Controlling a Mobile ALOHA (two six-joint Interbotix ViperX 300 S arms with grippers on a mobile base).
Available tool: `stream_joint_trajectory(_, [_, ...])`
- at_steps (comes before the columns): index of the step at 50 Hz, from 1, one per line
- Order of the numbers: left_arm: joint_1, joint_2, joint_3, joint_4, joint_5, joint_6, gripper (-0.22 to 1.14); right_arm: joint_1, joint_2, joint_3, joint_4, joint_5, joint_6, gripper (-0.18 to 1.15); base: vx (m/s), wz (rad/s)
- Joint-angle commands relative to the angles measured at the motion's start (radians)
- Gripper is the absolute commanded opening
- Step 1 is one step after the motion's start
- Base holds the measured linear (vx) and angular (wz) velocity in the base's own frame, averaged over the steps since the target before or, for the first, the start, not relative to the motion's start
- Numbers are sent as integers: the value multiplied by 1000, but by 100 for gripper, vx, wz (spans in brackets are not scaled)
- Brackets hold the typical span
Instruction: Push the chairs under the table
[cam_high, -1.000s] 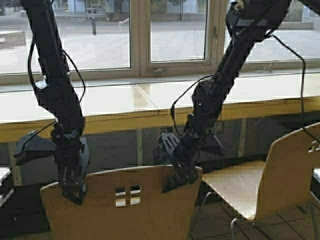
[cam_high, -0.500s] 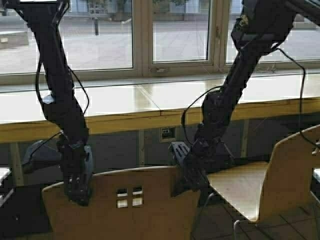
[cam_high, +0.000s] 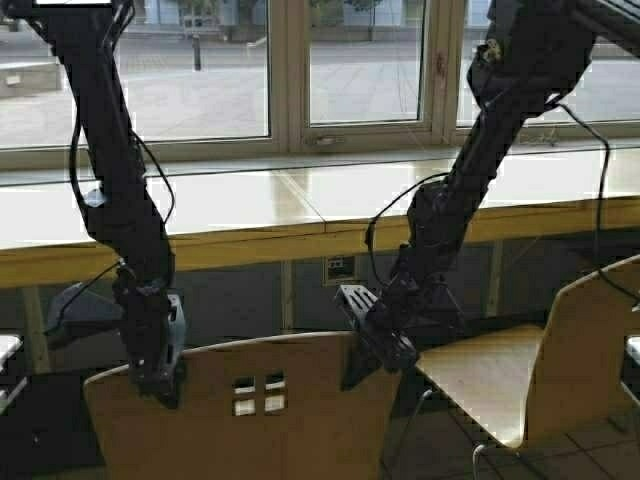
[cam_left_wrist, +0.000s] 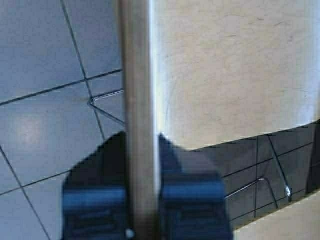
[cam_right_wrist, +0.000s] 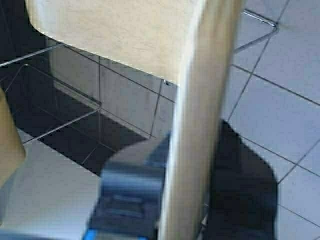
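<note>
A tan plywood chair (cam_high: 250, 410) with small square cutouts stands just before me, its back toward me. My left gripper (cam_high: 160, 385) is shut on the left part of its back's top edge. My right gripper (cam_high: 368, 362) is shut on the right corner. In the left wrist view the back's edge (cam_left_wrist: 137, 90) runs between the fingers of the left gripper (cam_left_wrist: 142, 170), with the seat (cam_left_wrist: 235, 70) beyond. In the right wrist view the edge (cam_right_wrist: 200, 115) sits in the right gripper (cam_right_wrist: 192, 175). The long pale wood table (cam_high: 250, 215) runs along the window ahead. A second tan chair (cam_high: 560, 370) stands at the right.
Windows rise behind the table. A wall socket (cam_high: 340, 268) and thin table legs (cam_high: 287, 295) show under the table top. The floor is grey tile (cam_left_wrist: 45, 130). Chrome chair legs (cam_left_wrist: 107, 107) show under the seat. A pale object's edge (cam_high: 8, 350) shows at the far left.
The robot has moved: the window, table and second chair have shifted a little to the right in the high view. Both grippers stay on the chair back.
</note>
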Motion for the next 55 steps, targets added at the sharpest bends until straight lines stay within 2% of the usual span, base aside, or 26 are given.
stream_joint_trajectory(1, [3,-15,0,0,-5,3,4,8,8,-57,6,-6,-18,4,8,3])
stream_joint_trajectory(27, [31,20,-60,9,5,15,4,-2,60,-101,5,9,-20,4,13,4])
stream_joint_trajectory(44, [32,5,-81,123,5,17,4,-2,46,-37,5,37,-20,4,21,16])
stream_joint_trajectory(55, [34,6,-95,126,5,17,4,0,14,12,5,2,-21,4,22,8])
